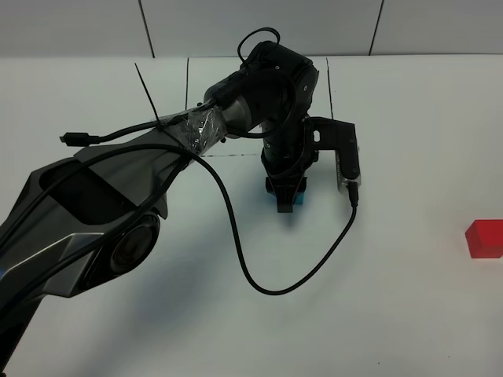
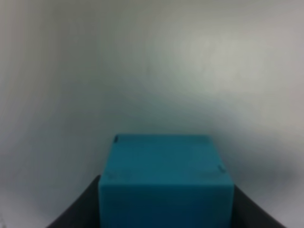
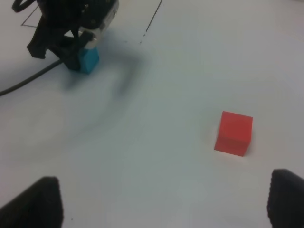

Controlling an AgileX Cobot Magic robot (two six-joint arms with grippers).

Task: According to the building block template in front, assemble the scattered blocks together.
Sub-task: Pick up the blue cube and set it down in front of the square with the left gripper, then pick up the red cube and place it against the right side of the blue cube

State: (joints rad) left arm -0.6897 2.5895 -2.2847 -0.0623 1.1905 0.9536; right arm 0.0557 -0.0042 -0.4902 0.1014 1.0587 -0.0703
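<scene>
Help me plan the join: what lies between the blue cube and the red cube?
Only bare white table, as the right wrist view shows, between the blue cube and red cube.

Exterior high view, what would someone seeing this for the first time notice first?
The big black left arm stretches from the lower left, and its left gripper is shut on a small cyan-blue matte cube near the middle of the white table. Far off at the right edge sits a lone small red matte cube, untouched. A black cable loops loosely below the gripper.
</scene>
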